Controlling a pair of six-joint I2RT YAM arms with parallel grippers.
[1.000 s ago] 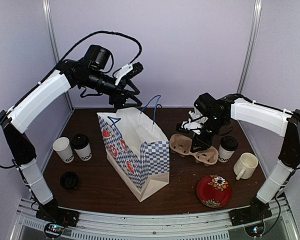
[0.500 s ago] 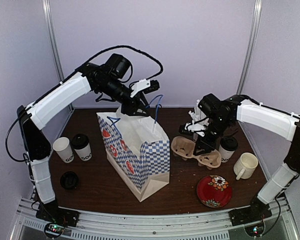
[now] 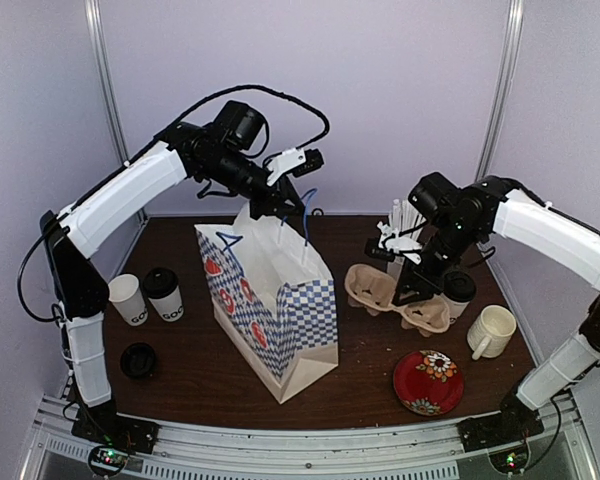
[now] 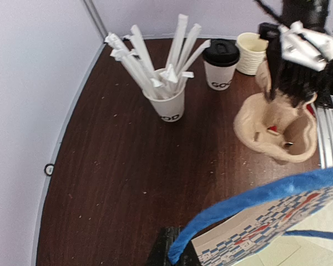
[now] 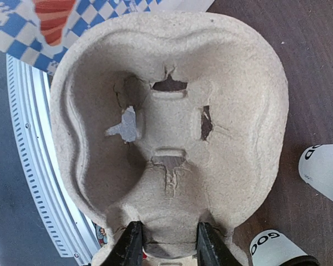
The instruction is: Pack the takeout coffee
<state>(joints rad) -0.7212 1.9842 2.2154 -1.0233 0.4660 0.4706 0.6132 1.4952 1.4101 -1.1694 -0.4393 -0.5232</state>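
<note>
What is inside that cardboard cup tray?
No cups. The cup tray shows one empty well with torn slots; the right claw covers part of the other well.

Left arm (image 3: 120,195) arches high, reaching right, left gripper (image 3: 288,198) closed on a blue handle (image 4: 266,191). Right arm (image 3: 550,235) bends down, right gripper (image 5: 167,246) pinching a cardboard tray (image 5: 238,111).

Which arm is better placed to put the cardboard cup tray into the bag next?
Right. The right gripper clamps the tray by its middle, beside the bag. The left gripper is shut on the bag's blue handle, probably holding it up.
</note>
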